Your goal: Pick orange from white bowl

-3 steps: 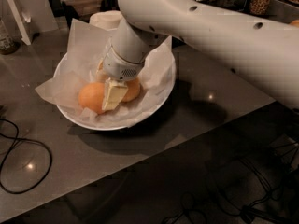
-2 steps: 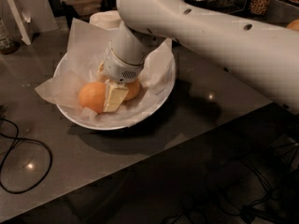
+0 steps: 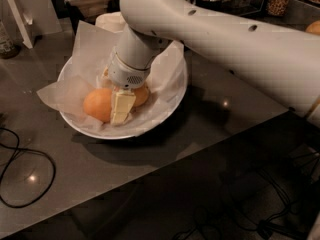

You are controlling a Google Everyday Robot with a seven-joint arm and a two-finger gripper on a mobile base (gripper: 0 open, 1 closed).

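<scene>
1. While the arm (image 3: 225,39) reaches in from the upper right across the counter (image 3: 215,119), its gripper (image 3: 122,111) sits low inside the white bowl (image 3: 150,126), right among the fruit.
2. Judged from this position, the approach is not quite done. The gripper is at the orange (image 3: 97,104), on its right side, touching it or very nearly so.
3. The gripper is open, not clamped on the orange, but whether it is wide or narrow I cannot tell, because its pale tip covers the place where that would show.
4. What is left, by my reading, is the move left over the orange, the grasp itself, then the lift clear of the bowl. The orange appears to rest on the bottom, so it is not picked up yet.
5. The orange lies in the front-left part of the bowl. It sits on the crinkled white paper (image 3: 90,49) that lines the bowl and sticks out past the rim at the left and back.
6. It looks round, whole, smooth-skinned and evenly coloured, and it is far smaller than the bowl around it.
7. More orange colour shows just to the right of the gripper. It may be a second fruit or the far side of the same one, and the gripper hides the join, so I leave that open.
8. A dark cable (image 3: 25,156) lies on the counter to the front-left, well apart from the bowl.
</scene>
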